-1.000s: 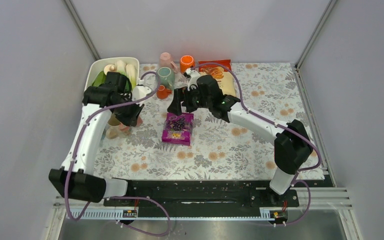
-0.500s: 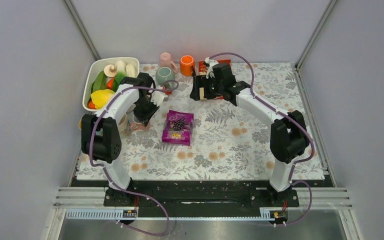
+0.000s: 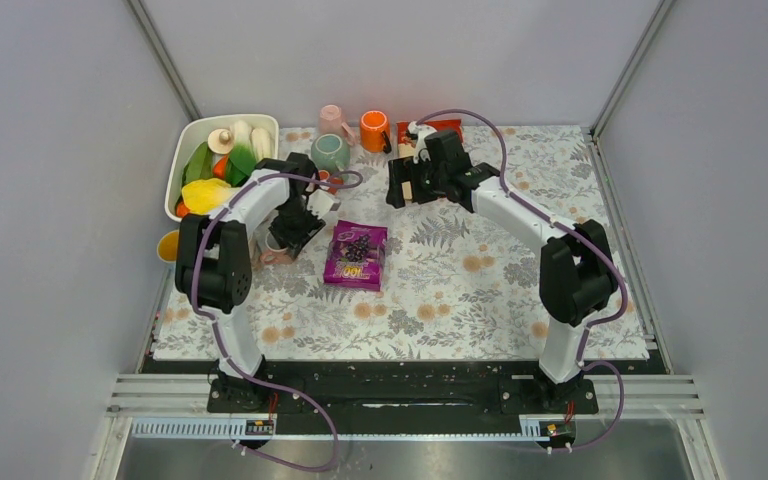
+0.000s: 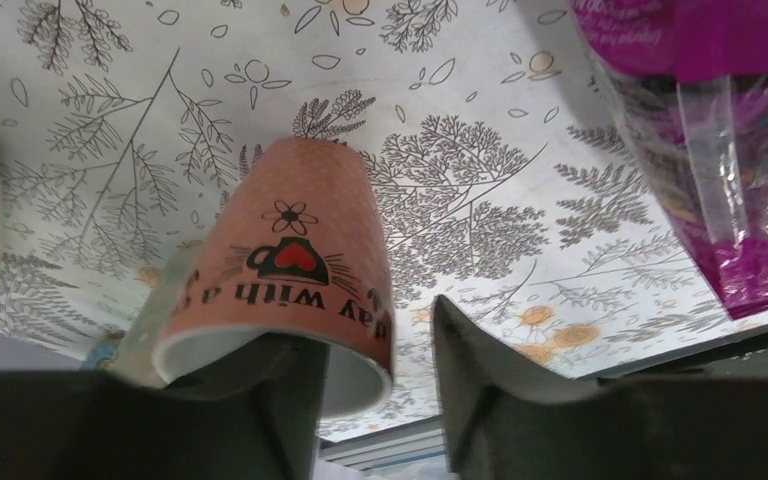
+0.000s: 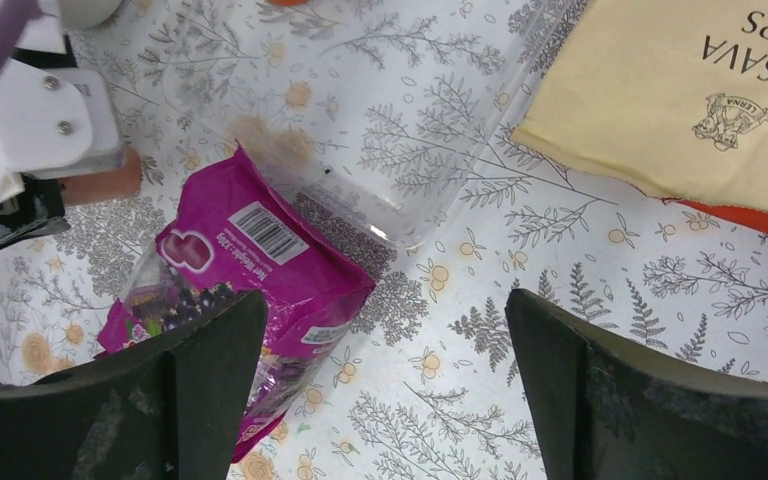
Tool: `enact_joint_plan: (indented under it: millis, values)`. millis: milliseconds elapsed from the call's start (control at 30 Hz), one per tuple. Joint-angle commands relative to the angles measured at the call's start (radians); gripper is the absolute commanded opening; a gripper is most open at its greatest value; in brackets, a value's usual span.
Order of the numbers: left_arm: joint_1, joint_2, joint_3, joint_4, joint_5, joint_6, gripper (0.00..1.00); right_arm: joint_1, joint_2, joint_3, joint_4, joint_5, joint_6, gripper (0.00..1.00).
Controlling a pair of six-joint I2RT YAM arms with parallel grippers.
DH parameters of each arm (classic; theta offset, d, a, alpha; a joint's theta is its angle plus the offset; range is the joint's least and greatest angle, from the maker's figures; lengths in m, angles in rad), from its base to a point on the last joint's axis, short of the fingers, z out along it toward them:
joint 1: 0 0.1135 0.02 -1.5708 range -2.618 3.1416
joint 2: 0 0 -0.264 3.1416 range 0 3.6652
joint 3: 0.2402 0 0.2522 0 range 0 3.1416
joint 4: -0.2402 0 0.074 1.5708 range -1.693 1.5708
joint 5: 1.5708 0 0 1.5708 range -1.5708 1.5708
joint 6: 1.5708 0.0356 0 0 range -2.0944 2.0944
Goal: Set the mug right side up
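Note:
The salmon-pink mug (image 4: 300, 260) with a heart print stands on its base on the flowered cloth, its white rim facing up. In the top view the mug (image 3: 273, 250) sits left of centre. My left gripper (image 4: 370, 330) is right over it. One finger (image 4: 260, 400) reaches inside the mouth. The other finger (image 4: 480, 380) is outside, with a gap to the wall, so the jaws are open and nothing is held. In the top view my left gripper (image 3: 295, 228) hangs over the mug. My right gripper (image 5: 385, 300) hovers wide open and empty above the cloth, and shows at the back middle as right gripper (image 3: 401, 186).
A purple snack bag (image 3: 356, 256) lies just right of the mug. A white tub (image 3: 192, 150) of vegetables stands at the back left, with a green mug (image 3: 330, 152), orange mug (image 3: 373, 130) and pink cup (image 3: 332, 118) to its right. A chips bag (image 5: 680, 90) lies under the right arm.
My left arm has folded in over the mug and its jaws have widened off the wall. My right arm has drawn back from the centre toward the chips bag.

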Motion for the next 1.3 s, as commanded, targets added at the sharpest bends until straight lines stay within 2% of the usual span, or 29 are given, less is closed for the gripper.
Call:
enact_joint_plan:
  millis: [0, 33, 133, 233, 367, 500, 600, 700, 767, 867, 967, 1267]
  values:
    - [0.0, -0.05, 0.011, -0.014, -0.008, 0.02, 0.54, -0.007, -0.056, -0.021, 0.006, 0.033, -0.033, 0.99]
    - [0.0, -0.064, 0.025, -0.028, -0.003, 0.024, 0.63, -0.008, -0.061, -0.026, 0.005, 0.034, -0.037, 0.99]
    - [0.0, -0.103, 0.084, -0.074, -0.005, 0.043, 0.8, -0.009, -0.08, -0.042, 0.006, 0.042, -0.048, 0.99]
    - [-0.002, -0.141, 0.15, -0.107, -0.02, 0.083, 0.88, -0.012, -0.101, -0.065, 0.006, 0.049, -0.068, 0.99]
    - [-0.01, -0.144, 0.289, -0.157, -0.016, 0.139, 0.92, -0.023, -0.131, -0.1, 0.005, 0.049, -0.079, 0.99]
    - [-0.073, -0.05, 0.475, -0.155, 0.078, 0.255, 0.9, -0.04, -0.169, -0.139, 0.006, 0.055, -0.1, 0.99]
    - [-0.127, 0.055, 0.527, -0.092, 0.032, 0.41, 0.87, -0.052, -0.207, -0.173, 0.006, 0.063, -0.106, 0.99]
    - [-0.152, 0.139, 0.499, 0.007, -0.042, 0.608, 0.84, -0.056, -0.245, -0.212, 0.005, 0.061, -0.111, 0.99]
    - [-0.159, 0.209, 0.524, 0.077, -0.079, 0.673, 0.78, -0.057, -0.268, -0.245, 0.005, 0.059, -0.121, 0.99]
    - [-0.162, 0.323, 0.648, 0.118, -0.11, 0.694, 0.67, -0.057, -0.295, -0.277, -0.005, 0.08, -0.135, 0.99]
    - [-0.161, 0.423, 0.772, 0.14, -0.125, 0.693, 0.65, -0.056, -0.305, -0.293, -0.022, 0.102, -0.147, 0.99]
    - [-0.155, 0.558, 0.754, 0.255, -0.235, 0.773, 0.56, -0.056, -0.309, -0.32, -0.057, 0.161, -0.168, 0.99]
